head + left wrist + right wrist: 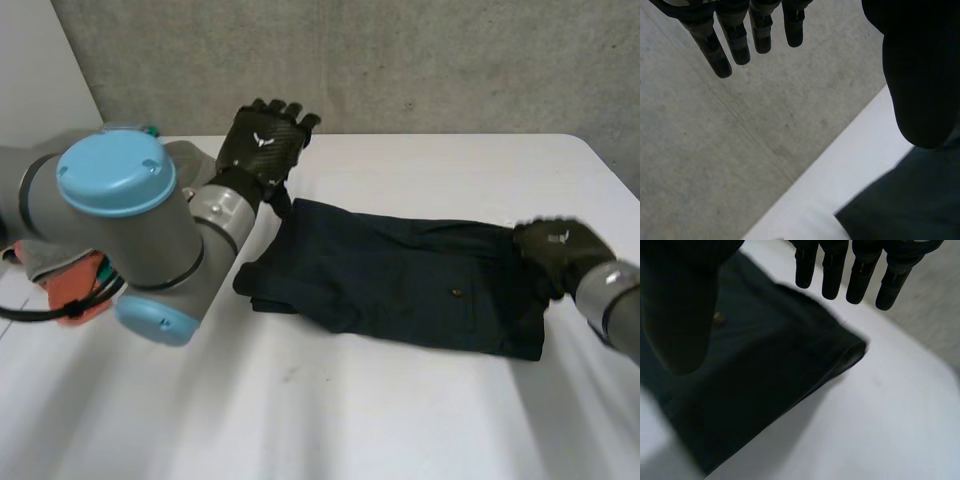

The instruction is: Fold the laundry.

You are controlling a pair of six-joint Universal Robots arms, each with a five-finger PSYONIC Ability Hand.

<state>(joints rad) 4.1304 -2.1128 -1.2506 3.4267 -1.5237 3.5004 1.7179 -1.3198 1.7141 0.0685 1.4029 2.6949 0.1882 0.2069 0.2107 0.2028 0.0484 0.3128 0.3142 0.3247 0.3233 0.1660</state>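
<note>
The layers of the folded dark navy trousers [400,280] could be dragged askew if only the top layer were caught at the right edge. The trousers lie flat mid-desk [400,420]. The right hand [560,250] is held over their right end, fingers straight and spread, nothing pinched. The left hand [265,140] is raised beside their far left corner, likewise spread and empty.
</note>
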